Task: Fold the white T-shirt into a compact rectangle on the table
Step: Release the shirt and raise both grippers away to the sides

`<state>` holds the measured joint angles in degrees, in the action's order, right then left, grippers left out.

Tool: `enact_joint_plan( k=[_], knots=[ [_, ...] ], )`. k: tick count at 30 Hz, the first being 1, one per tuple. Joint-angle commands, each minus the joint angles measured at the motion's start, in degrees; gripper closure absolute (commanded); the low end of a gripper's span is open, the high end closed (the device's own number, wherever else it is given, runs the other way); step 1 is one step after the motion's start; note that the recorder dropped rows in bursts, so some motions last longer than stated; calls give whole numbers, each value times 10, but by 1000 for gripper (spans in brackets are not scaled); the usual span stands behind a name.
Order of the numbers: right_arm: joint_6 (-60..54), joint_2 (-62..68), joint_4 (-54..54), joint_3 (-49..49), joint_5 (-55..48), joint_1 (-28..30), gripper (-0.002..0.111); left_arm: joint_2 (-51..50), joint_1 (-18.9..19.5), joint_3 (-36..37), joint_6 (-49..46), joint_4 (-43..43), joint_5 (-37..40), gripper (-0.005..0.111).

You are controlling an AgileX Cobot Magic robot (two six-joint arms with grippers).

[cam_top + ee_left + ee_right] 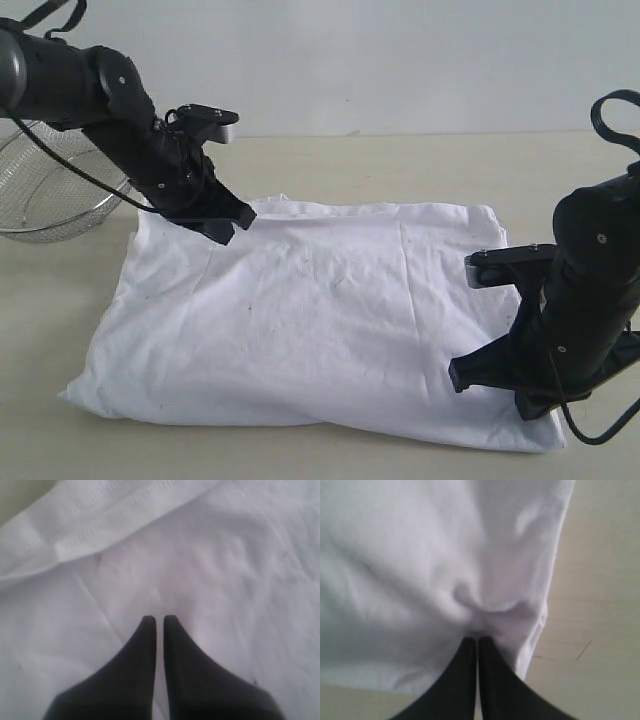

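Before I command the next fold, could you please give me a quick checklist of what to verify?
1. Right end effector shut on the white T-shirt: ok, cloth puckers at its tips near the shirt's edge.
2. Left end effector gripping cloth: cannot tell; it is shut, but the fabric at its tips lies flat.
3. Shirt wholly on the table: ok.
4. Wire-mesh basket off the shirt: ok, it stands beyond the far left corner.
5. Shirt folded to a compact rectangle: not ok, it lies as a broad, wrinkled panel.
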<state>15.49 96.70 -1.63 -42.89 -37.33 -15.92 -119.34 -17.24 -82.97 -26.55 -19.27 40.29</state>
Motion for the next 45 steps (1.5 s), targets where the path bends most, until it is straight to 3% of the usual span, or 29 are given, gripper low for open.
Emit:
enact_joint_plan(
  k=[1, 13, 23, 33, 41, 45],
  knots=[
    [-5, 0, -5, 2, 1, 1, 108, -39, 0, -47, -20, 6, 8, 102],
    [-4, 0, -4, 2, 18, 1, 108, -106, 0, -108, -35, 11, -43, 102],
    [0, 0, 11, 2, 15, 1, 108, -157, 0, -218, -32, 12, -52, 102],
    [2, 0, 11, 2, 24, 1, 108, -150, 0, -287, -7, 40, 59, 102],
    [18, -27, 26, 2, 64, 2, 108, -110, 7, -284, 25, 30, 184, 102],
    [15, -67, 38, 2, 53, 36, 108, -79, 9, -250, 26, 9, 215, 102]
  ],
)
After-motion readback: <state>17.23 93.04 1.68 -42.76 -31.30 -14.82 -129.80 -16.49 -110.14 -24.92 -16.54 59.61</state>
